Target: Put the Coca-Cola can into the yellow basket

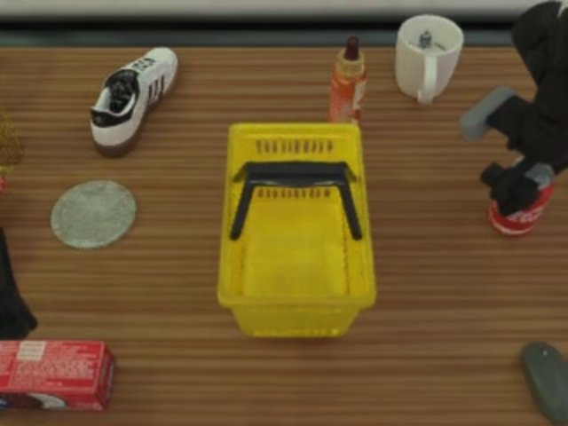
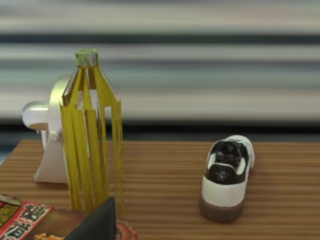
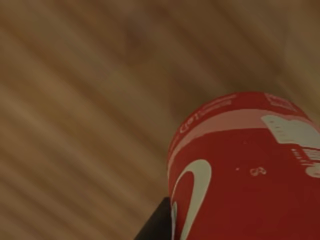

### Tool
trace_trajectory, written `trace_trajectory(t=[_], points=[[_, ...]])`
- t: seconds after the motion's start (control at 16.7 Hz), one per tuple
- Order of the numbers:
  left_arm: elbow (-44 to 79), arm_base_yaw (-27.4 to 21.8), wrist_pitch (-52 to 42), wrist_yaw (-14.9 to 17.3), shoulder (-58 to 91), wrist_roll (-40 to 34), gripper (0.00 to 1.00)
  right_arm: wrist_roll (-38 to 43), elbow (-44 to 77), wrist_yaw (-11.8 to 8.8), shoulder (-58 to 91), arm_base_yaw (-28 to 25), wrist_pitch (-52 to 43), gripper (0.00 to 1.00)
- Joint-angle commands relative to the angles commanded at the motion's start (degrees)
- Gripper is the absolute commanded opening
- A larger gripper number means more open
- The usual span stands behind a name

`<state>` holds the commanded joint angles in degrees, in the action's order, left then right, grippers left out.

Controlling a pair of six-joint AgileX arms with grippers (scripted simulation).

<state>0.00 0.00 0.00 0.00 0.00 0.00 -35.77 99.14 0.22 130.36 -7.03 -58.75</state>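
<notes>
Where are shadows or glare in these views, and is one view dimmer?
Top view: even light, no glare on the table, no hard shadow around the yellow basket; the right claw sits over the Coca-Cola can, the left arm is parked at the left edge. Right wrist view: dimmer, wood beside the can shaded. Left wrist view: evenly lit, no glare on the shoe.

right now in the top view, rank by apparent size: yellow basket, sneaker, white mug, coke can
1. yellow basket
2. sneaker
3. white mug
4. Coca-Cola can, partly hidden under the right gripper, so unsure
</notes>
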Motion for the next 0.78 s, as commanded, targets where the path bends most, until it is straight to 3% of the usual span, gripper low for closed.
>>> trace_trajectory(t=[0.48,0.6,0.78], points=[[0.00,0.00,0.00,0.00,0.00,0.00,1.00,0.24,-0.08,-0.43,-0.11,0.01,0.60,0.00],[0.00,0.00,0.00,0.00,0.00,0.00,1.00,1.18,-0.58,-2.57,-0.09,-0.56,3.63,0.00],[0.00,0.00,0.00,0.00,0.00,0.00,1.00,4.27,-2.00,-8.53,0.02,-1.77,12.76,0.00]])
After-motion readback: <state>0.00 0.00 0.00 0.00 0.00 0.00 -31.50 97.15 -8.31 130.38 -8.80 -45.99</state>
